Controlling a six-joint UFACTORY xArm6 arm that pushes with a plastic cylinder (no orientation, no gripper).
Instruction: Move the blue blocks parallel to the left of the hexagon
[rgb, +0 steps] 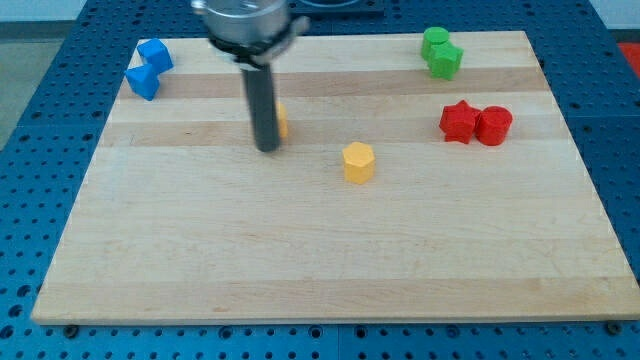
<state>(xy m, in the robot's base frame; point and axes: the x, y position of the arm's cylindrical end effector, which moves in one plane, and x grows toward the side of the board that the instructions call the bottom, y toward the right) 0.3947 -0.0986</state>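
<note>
Two blue blocks sit at the board's upper left corner: one (155, 55) higher, the other (143, 81) just below and left of it, touching. A yellow hexagon (358, 162) stands near the board's middle. My tip (267, 147) is on the board left of the hexagon, well to the right of and below the blue blocks. A second yellow block (282, 121) is mostly hidden behind the rod, just right of it; its shape cannot be made out.
Two green blocks (440, 52) sit together at the upper right. A red star-like block (459, 121) and a red cylinder (493, 126) touch at the right. The wooden board (320, 260) lies on a blue perforated surface.
</note>
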